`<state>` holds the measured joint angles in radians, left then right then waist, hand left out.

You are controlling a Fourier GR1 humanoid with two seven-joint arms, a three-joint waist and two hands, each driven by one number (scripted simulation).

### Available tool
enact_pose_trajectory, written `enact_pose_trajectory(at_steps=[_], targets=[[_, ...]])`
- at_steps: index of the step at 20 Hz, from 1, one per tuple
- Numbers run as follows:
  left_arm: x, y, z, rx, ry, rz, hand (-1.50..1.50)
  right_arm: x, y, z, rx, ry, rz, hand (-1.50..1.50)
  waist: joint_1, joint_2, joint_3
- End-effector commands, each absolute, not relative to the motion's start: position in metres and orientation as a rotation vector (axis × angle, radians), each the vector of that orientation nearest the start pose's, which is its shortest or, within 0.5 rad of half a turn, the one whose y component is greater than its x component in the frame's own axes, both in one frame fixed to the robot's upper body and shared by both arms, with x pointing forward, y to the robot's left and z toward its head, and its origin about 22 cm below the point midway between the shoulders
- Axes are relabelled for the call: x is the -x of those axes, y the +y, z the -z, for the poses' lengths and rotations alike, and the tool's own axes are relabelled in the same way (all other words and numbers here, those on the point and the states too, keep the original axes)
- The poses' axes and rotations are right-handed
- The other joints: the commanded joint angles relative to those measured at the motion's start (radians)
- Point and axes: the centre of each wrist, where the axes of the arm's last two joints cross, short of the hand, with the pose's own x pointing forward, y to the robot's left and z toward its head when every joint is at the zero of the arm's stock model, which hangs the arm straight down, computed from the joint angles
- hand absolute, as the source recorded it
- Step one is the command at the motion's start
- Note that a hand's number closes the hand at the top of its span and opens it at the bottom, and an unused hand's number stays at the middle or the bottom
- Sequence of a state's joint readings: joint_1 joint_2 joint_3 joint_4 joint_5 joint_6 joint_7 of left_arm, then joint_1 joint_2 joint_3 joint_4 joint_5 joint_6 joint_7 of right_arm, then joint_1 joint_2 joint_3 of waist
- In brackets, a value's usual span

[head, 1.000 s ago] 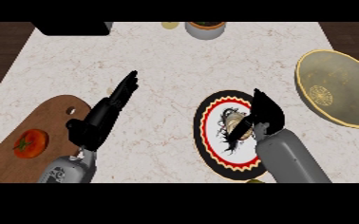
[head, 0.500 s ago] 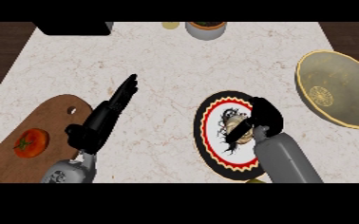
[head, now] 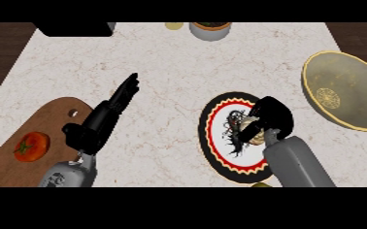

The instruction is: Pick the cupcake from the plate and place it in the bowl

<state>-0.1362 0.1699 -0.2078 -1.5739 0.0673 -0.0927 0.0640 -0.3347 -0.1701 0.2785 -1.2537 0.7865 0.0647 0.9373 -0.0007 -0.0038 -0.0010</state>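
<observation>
Left of the left hand [head: 100, 121], a tomato [head: 30, 146] sits on a wooden board [head: 43, 121] at the counter's [head: 186, 73] lower left corner. That hand lies over the board's right edge, its fingers straight and together, pointing up and to the right over bare marble, holding nothing. Above it, well apart, a black box [head: 72, 28] shows at the top edge. To the right along that edge, a small yellowish thing [head: 174, 25] lies just beside a grey pot [head: 210, 30] with a brown rim. Lower down, between the two hands, the plate [head: 215, 140] shows its black rim, red ring and white middle with a dark pattern. The right hand [head: 271, 119] is on the plate's right half, fingers curled down round the cupcake [head: 251, 126], of which only a pale, tan bit shows at the hand's left side; the rest is hidden, and whether it is off the plate cannot be told. Right of and above this hand, apart from the plate, the yellow bowl [head: 337, 89] lies at the counter's right edge, an orange-slice mark inside it.
</observation>
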Motion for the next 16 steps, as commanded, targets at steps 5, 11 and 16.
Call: enact_pose_trajectory(at_steps=[5, 11, 16], targets=[[-0.268, 0.204, -0.033, 0.176, -1.588, 0.378, 0.0, -0.246, -0.144, 0.004, 0.501, -1.068, -1.596, 1.5, 0.02, -0.011, 0.003], [-0.264, 0.219, -0.03, 0.137, -1.572, 0.328, 0.0, -0.22, -0.236, -0.031, 0.574, -1.324, -1.839, 1.5, -0.04, -0.01, 0.002], [-0.258, 0.213, -0.03, 0.142, -1.578, 0.356, 0.0, -0.214, -0.288, -0.074, 0.782, -1.595, -1.64, 1.5, -0.045, -0.007, 0.002]])
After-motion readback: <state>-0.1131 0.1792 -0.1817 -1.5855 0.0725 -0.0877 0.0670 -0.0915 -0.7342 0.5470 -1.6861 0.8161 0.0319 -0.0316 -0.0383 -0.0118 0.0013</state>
